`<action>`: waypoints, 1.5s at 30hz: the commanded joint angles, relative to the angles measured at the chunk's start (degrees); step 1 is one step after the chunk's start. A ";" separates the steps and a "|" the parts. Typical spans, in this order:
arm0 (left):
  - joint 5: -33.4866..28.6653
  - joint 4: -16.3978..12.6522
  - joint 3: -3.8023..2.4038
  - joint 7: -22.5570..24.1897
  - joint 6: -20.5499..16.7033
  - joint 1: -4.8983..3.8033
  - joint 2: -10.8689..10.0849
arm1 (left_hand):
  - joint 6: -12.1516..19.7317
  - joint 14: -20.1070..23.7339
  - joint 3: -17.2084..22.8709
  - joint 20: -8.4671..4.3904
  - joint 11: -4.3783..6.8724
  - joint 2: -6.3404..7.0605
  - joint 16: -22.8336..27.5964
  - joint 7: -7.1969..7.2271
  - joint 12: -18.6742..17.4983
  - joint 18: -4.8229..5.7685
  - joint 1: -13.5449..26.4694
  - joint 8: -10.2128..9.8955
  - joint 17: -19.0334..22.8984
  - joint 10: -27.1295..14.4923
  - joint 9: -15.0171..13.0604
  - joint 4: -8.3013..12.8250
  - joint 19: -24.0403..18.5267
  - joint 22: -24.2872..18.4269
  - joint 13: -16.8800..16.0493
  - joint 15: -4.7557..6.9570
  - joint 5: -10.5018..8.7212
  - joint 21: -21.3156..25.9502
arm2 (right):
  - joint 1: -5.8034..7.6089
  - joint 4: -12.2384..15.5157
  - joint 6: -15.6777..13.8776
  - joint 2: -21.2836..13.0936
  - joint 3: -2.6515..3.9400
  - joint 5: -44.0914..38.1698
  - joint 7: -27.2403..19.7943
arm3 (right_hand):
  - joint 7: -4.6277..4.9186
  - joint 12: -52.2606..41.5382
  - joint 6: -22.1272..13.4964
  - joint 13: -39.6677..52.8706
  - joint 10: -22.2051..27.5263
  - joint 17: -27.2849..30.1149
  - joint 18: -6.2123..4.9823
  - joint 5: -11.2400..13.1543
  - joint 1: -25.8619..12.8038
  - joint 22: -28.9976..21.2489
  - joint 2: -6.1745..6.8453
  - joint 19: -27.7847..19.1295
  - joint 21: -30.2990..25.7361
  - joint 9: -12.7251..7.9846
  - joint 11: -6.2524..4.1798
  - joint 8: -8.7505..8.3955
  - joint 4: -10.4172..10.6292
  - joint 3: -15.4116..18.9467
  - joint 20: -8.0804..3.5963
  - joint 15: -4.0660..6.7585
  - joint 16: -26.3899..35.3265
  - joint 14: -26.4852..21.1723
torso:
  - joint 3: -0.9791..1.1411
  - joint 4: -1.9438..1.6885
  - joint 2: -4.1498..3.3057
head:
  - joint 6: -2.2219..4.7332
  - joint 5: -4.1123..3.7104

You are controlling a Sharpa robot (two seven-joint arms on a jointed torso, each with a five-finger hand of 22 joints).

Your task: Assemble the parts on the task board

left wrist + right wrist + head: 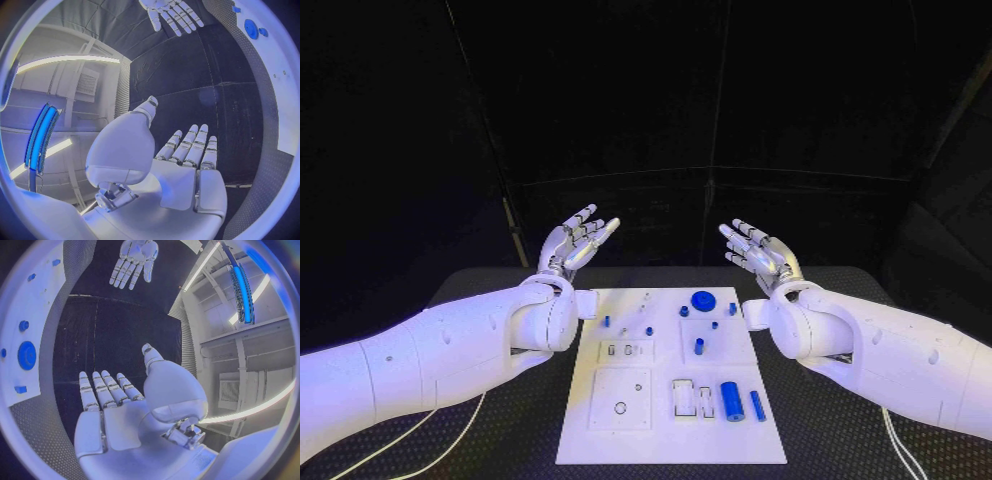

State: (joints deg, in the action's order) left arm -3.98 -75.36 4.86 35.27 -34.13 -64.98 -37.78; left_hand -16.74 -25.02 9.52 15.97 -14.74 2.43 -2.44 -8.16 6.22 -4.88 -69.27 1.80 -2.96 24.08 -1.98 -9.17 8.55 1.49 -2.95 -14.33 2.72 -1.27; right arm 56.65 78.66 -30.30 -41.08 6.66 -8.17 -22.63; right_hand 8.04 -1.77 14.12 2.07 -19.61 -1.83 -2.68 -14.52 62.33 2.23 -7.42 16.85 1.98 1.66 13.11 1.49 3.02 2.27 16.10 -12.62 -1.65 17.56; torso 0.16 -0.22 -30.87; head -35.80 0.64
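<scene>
Task board: the white task board (pixel 596 440) is lying in the middle of the black table (pixel 473 285), its long sides running away from the robot, its far edge sitting between the two wrists.
Parts: the blue parts are resting on the board; a round disc (pixel 705 299) is sitting near the far edge, a fat cylinder (pixel 731 401) and a slim rod (pixel 757 405) are lying side by side near the board's right edge toward the near end, and small pegs are dotting the middle.
Left hand: the left hand (pixel 577 243) is hovering past the board's far left corner, fingers apart and straightened, holding nothing.
Right hand: the right hand (pixel 760 250) is hovering past the far right corner, fingers likewise spread, gripping nothing.
Progress: judging by the loose pieces, assembly is not yet starting.
Risk: the cylinder and rod are looking likely to roll if a finger is nudging them sideways; the pegs are looking small against the broad fingers, so a pinch may be slipping or knocking neighbours; a forearm sweeping low may be shifting the board.
Surface: the table is showing a fine textured mat.
Room: dark curtains are hanging behind the table; the wrist views are showing pale walls and bright strip lights.
</scene>
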 commanded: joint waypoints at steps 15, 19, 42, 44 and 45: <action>-1.67 -0.40 0.07 3.88 6.54 -1.07 -1.20 | -9.16 -17.09 0.32 0.66 -0.31 -0.88 -4.94 -8.81 5.48 -2.32 -3.04 1.74 -2.44 11.38 -0.91 0.59 17.08 3.78 -0.97 0.79 0.38 -6.96 | -0.65 -4.34 10.00 0.11 2.39 -27.15 5.65 | 6.51 -5.47 29.25 1.76 -32.55 -2.32 -7.66 3.66 17.09 4.03 1.33 25.26 9.26 2.51 -1.11 5.35 -9.96 -2.27 0.40 2.61 -7.31 36.01 | 0.02 -0.02 -1.34 | -0.09 -0.38; -1.26 -2.73 0.08 3.74 6.94 -1.73 -2.79 | -21.12 -25.55 0.14 0.52 1.18 -1.54 -8.42 -8.07 7.98 -4.71 -3.83 4.26 -3.51 18.67 -1.95 2.20 30.52 6.69 -0.99 3.33 0.35 -13.65 | 0.53 -3.98 9.99 -0.34 2.41 -35.57 7.11 | 5.97 -5.23 33.93 1.56 -35.88 -2.54 -7.99 2.89 17.76 4.60 1.50 29.29 11.52 2.24 -2.20 5.24 -11.37 -3.20 -0.70 4.13 -8.09 41.86 | 0.01 0.12 -2.28 | 0.13 -0.51; -0.83 -16.96 0.12 -1.49 11.39 -3.16 -10.80 | -33.58 -42.39 0.16 -3.35 4.58 -2.59 -12.47 -5.44 6.13 -5.65 -4.90 4.59 -7.89 28.51 -1.81 6.14 43.90 9.15 -0.67 8.03 0.43 -21.76 | 6.59 -0.99 18.64 0.41 2.44 -79.16 26.69 | 0.94 -1.99 45.04 1.75 -49.76 -32.37 -7.77 1.97 12.69 17.97 5.67 51.57 37.76 2.14 -8.18 3.71 -13.09 -6.15 -11.01 13.21 -48.48 69.12 | -0.23 -0.41 -9.09 | 1.28 -1.07; -0.83 -18.28 0.12 -1.66 11.61 -3.24 -11.34 | -33.62 -42.35 0.16 -3.37 4.60 -2.60 -12.40 -5.41 6.07 -5.65 -4.89 4.57 -7.92 28.54 -1.81 6.18 44.00 9.18 -0.68 8.04 0.43 -21.84 | 6.68 -0.44 19.20 0.54 2.44 -82.60 28.84 | 0.94 -1.93 45.42 1.76 -49.79 -41.17 -7.71 2.03 12.32 19.25 6.04 51.46 39.80 2.13 -8.39 3.17 -12.90 -6.83 -10.96 13.17 -56.23 69.10 | -0.35 -0.49 -9.92 | 1.38 -1.26; -0.83 -18.57 0.12 -1.69 11.65 -3.26 -11.45 | -33.65 -42.32 0.17 -3.39 4.61 -2.60 -12.35 -5.38 6.02 -5.65 -4.90 4.55 -7.95 28.56 -1.82 6.22 44.08 9.20 -0.68 8.05 0.43 -21.91 | 6.69 -0.36 19.29 0.57 2.44 -83.09 29.14 | 0.92 -1.94 45.50 1.76 -49.74 -44.00 -7.72 2.04 12.24 19.65 6.17 51.54 40.48 2.14 -8.40 3.04 -12.85 -7.03 -10.95 13.16 -58.66 69.29 | -0.39 -0.51 -10.11 | 1.42 -1.29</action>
State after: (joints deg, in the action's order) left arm -5.21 -93.25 5.03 34.32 -24.22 -68.12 -49.10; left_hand -50.09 -67.20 9.74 12.59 -10.23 0.24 -15.09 -12.70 12.59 -10.21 -73.96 6.67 -10.82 52.33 -3.85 -3.38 52.26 10.61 -3.70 -6.34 2.90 -22.84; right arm 63.17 77.97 -13.74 -40.56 9.06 -81.97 0.89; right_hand 8.95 -3.96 59.24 3.83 -69.33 -43.63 -10.26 -12.74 75.14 21.61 -1.44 67.99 42.00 3.83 5.11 4.75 -9.93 -4.44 5.22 0.42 -58.45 83.93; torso -0.05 -0.60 -39.57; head -34.55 -0.55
